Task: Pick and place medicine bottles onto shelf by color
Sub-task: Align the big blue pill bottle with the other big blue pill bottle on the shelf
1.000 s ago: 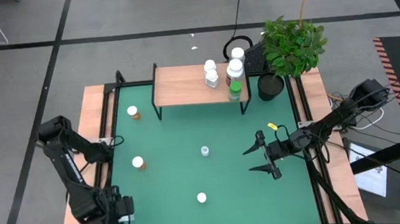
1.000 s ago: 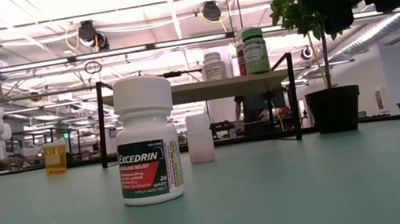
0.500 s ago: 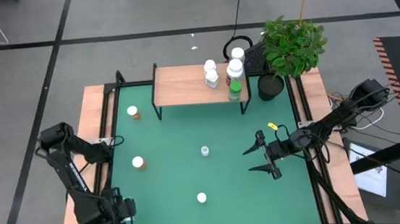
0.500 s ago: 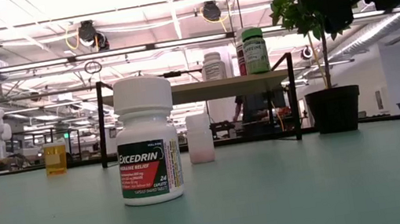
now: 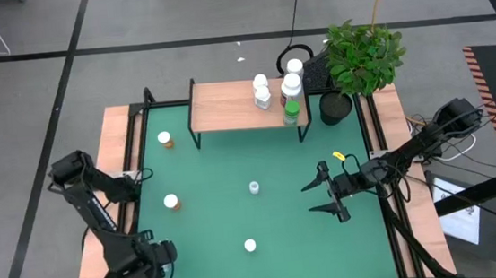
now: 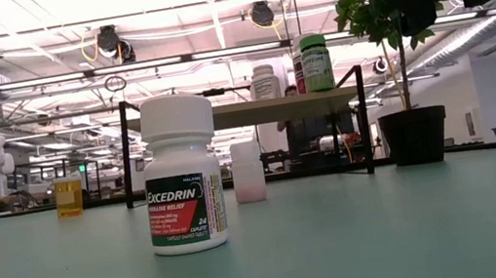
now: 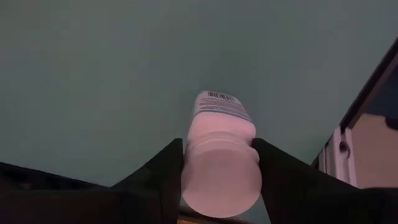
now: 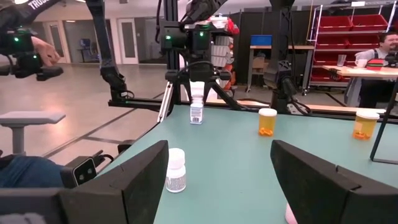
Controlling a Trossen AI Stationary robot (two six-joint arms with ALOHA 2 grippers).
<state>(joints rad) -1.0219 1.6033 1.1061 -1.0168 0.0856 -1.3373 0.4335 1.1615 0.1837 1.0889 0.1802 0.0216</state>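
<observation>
You see the left gripper (image 7: 217, 180), lower left of the high view, clamping a smooth white cylindrical bottle (image 7: 221, 155), probably plastic, while the right gripper (image 5: 323, 197) waits spread wide, centre-right.

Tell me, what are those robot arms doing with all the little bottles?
They are sorting medicine bottles onto the wooden shelf. The left pincer is shut on a white bottle at the near-left corner of the green table. The right pincer hangs open over the table's right side, holding nothing. Five bottles already stand on the shelf's right end, and four more wait on the table.
</observation>
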